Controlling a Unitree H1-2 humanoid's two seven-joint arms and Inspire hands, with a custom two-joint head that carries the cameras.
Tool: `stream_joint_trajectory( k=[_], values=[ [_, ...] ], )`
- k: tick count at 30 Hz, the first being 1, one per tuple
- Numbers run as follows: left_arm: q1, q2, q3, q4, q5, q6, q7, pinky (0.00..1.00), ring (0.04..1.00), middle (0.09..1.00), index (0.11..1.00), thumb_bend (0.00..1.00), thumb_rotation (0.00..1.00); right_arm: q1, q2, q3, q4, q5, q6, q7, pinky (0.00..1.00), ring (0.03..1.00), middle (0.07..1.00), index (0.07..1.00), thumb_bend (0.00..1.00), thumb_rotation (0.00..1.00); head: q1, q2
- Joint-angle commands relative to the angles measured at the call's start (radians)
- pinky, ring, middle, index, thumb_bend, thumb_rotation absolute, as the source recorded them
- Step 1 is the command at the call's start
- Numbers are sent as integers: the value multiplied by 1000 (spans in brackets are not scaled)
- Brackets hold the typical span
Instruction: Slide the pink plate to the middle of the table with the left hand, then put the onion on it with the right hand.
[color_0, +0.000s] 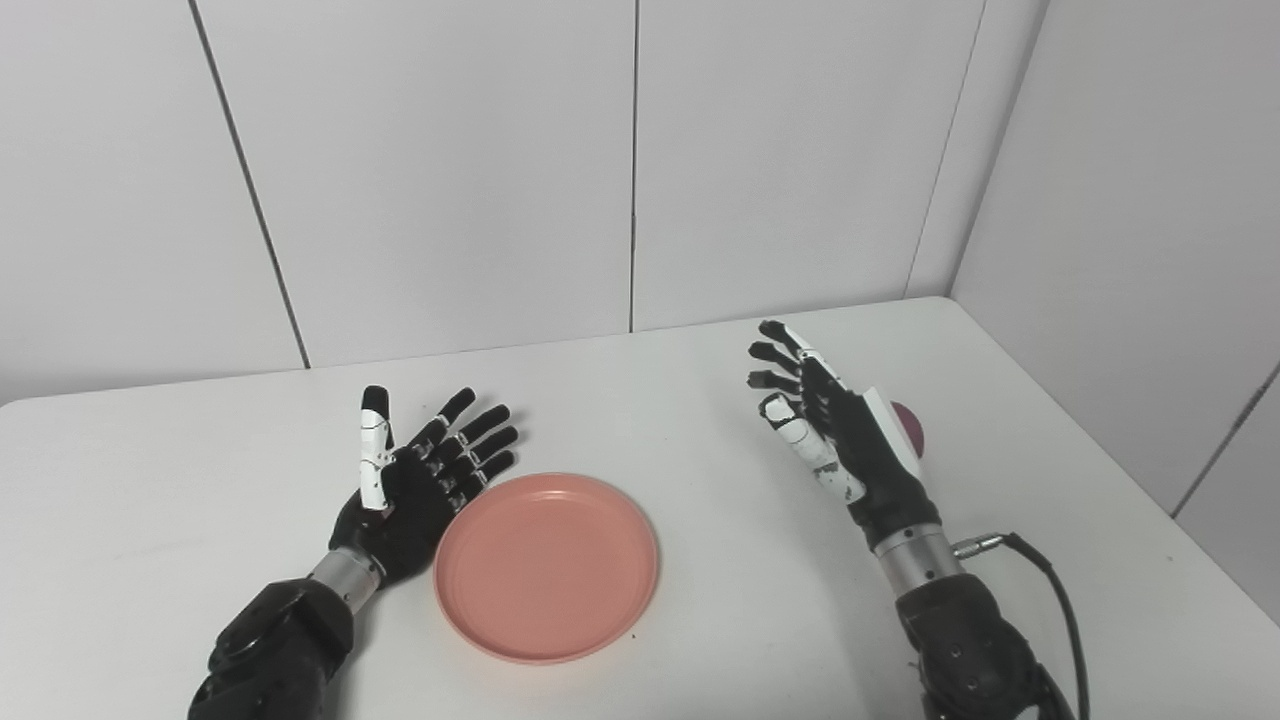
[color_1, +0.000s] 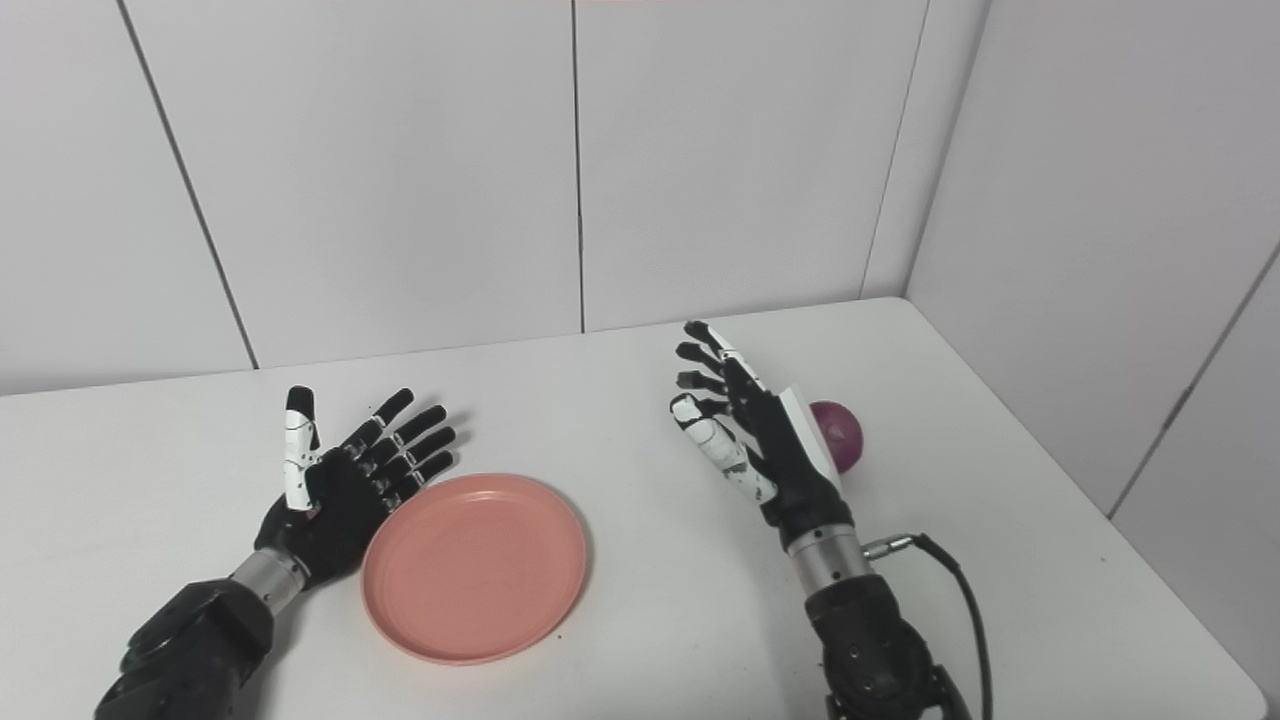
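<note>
The round, shallow pink plastic plate (color_0: 546, 566) lies flat on the white table (color_0: 700, 640), a little left of the table's middle as seen from the head cameras and toward the near edge, so the sliding step looks unfinished or only just finishing. The left hand (color_0: 425, 480) rests just beside the plate's left rim with its palm turned toward the plate, fingers (color_0: 480, 440) spread and thumb raised; it holds nothing, and that side-on placement suits pushing the rim sideways rather than gripping it. Whether the heel of the hand actually touches the rim is hard to tell from either view; it seems to be touching or nearly so. The right hand (color_1: 765, 440) is raised on the right side of the table, open, fingers apart and lightly curled, palm facing left, holding nothing. Just beyond it, on the side toward the table's right edge, sits the small round purple-red onion (color_1: 838, 432), half hidden by the back of that hand in the left eye view and clearer in the right eye view; it lies on the table, well apart from the plate. The hand's back faces the onion, so a grasp would call for it to turn or come over the onion. A black cable (color_1: 950, 590) trails from the right wrist.
</note>
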Motion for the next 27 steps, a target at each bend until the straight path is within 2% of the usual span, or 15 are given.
stream_joint_trajectory(
  k=[1,3,9,11,14,16,19,27],
  values=[
    [40,16,-6,64,41,37,34,943,881,861,996,835,1000,-57,-60,-10,-12,-109,-35,-36,657,764,844,865,827,971,1,-1],
    [38,16,-4,67,43,39,36,943,873,856,996,839,1000,-70,-109,-4,4,-203,-47,-51,653,761,833,843,806,972,2,-3],
    [39,15,0,66,39,44,28,938,869,854,999,832,1000,-106,-222,24,62,-400,-37,-58,642,776,826,824,848,970,5,-7],
    [36,16,0,77,38,36,19,949,880,859,1000,827,1000,-121,-254,39,99,-451,-50,-74,638,776,825,818,835,920,7,-8],
    [29,18,2,92,43,22,10,948,869,853,995,828,1000,-146,-297,60,161,-510,-67,-99,603,764,815,808,851,813,8,-10],
    [25,18,4,100,45,17,10,946,866,851,993,829,1000,-161,-320,74,200,-540,-72,-111,595,758,812,807,856,804,9,-11],
    [24,16,8,102,46,16,16,939,858,841,988,830,1000,-181,-348,91,262,-573,-80,-127,593,738,795,788,881,738,11,-13],
    [26,16,17,112,36,11,1,949,870,854,997,831,1000,-218,-385,148,437,-626,-91,-175,585,733,788,770,881,714,15,-14]
  ],
)
